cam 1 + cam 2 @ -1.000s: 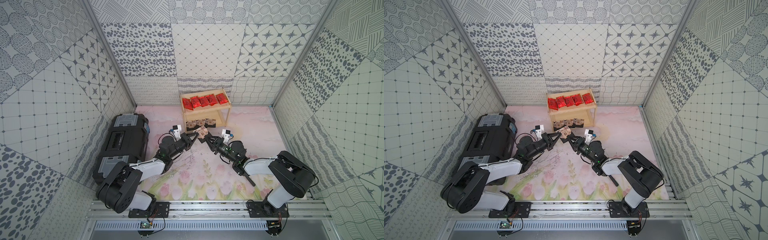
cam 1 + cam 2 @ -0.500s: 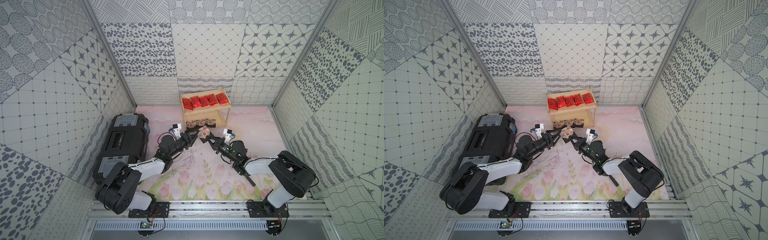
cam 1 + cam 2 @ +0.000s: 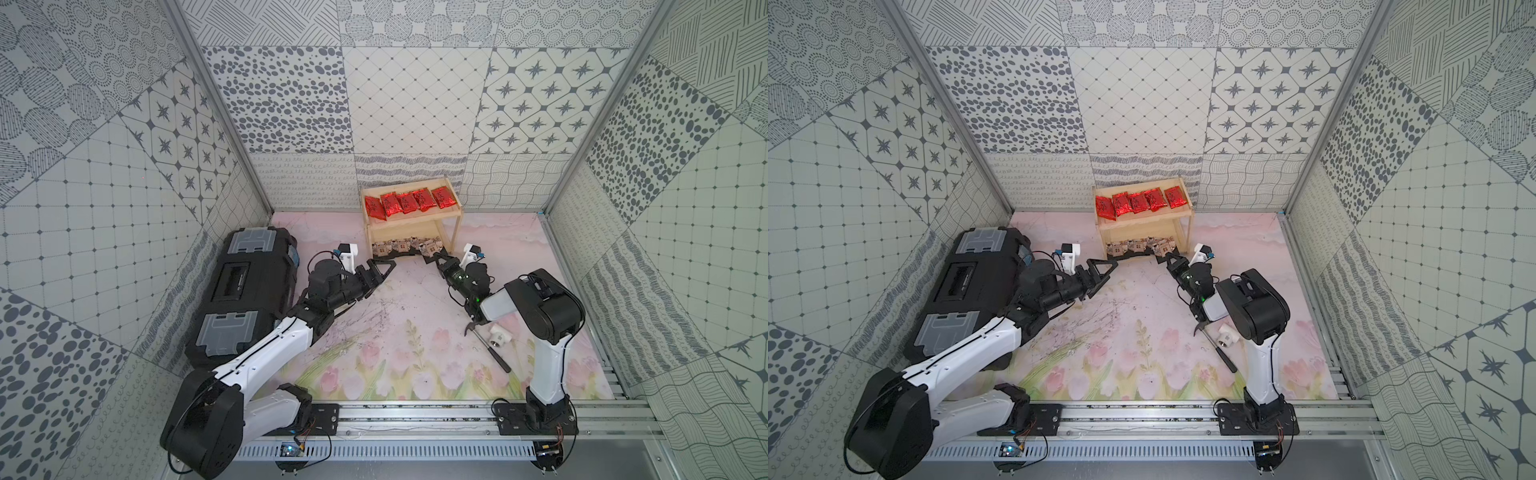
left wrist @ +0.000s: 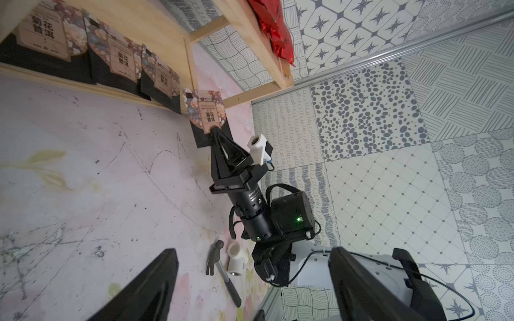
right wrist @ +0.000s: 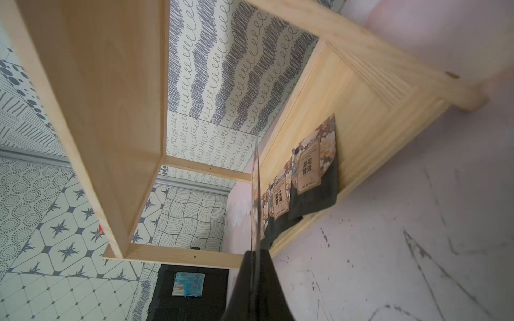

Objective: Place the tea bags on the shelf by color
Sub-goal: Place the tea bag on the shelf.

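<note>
Several red tea bags [image 3: 409,202] lie in a row on the top tier of the pale wooden shelf [image 3: 415,224]. Three dark tea bags [image 3: 399,246] lean in a row on its lower tier. My right gripper [image 3: 436,259] is shut on another dark tea bag [image 4: 205,115], held upright at the lower tier's right front corner. The right wrist view shows that bag edge-on [image 5: 256,194] between the shut fingers. My left gripper [image 3: 384,272] stands open and empty, well above the mat, left of the shelf's front.
A long black toolbox [image 3: 245,299] lies along the left wall beside my left arm. A small hammer [image 3: 486,349] and a white plastic fitting [image 3: 498,338] lie on the mat near my right arm's base. The flowered mat [image 3: 395,324] spreads between the arms.
The left gripper opened and let go of the dark tea bag. The right gripper closed on the bag and carried it to the shelf's lower tier.
</note>
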Robot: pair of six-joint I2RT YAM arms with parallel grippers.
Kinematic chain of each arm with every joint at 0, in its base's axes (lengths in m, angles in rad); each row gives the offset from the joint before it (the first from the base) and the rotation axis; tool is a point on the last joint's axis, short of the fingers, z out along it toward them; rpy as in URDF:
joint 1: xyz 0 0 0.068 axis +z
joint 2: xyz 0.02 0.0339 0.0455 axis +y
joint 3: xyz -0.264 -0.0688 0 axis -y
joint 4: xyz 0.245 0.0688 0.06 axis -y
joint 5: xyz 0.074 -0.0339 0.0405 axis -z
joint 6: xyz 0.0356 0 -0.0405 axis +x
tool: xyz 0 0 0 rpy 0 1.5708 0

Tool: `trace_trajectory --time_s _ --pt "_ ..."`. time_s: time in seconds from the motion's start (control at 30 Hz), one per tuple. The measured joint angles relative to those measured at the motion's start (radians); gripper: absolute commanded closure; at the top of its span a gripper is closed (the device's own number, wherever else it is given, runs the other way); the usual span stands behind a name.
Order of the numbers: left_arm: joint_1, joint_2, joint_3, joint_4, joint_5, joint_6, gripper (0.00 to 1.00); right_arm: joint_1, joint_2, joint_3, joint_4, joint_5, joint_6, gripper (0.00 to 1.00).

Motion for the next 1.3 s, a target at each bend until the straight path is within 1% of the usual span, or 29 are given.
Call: trace_trajectory --time_s 0.2,0.4,0.8,1.13,1.3 --pt "0.007 -0.003 0.002 -0.09 0.012 0.052 0.11 -0.035 0.053 0.113 -0.013 0.0 -0.039 1.0" --pt "0.012 -0.011 0.002 -0.133 0.019 0.08 0.11 -0.058 0.106 0.169 -0.046 0.0 -0.038 1.0" --pt "0.012 -0.012 0.002 -0.152 0.036 0.102 0.12 -0.075 0.167 0.249 -0.13 -0.014 -0.018 1.0" --pt "0.012 -0.012 0.001 -0.152 0.043 0.105 0.12 -0.085 0.193 0.269 -0.15 -0.016 0.006 1.0" --pt "0.012 -0.01 0.001 -0.152 0.043 0.105 0.12 -0.085 0.206 0.291 -0.154 -0.016 0.021 0.98"
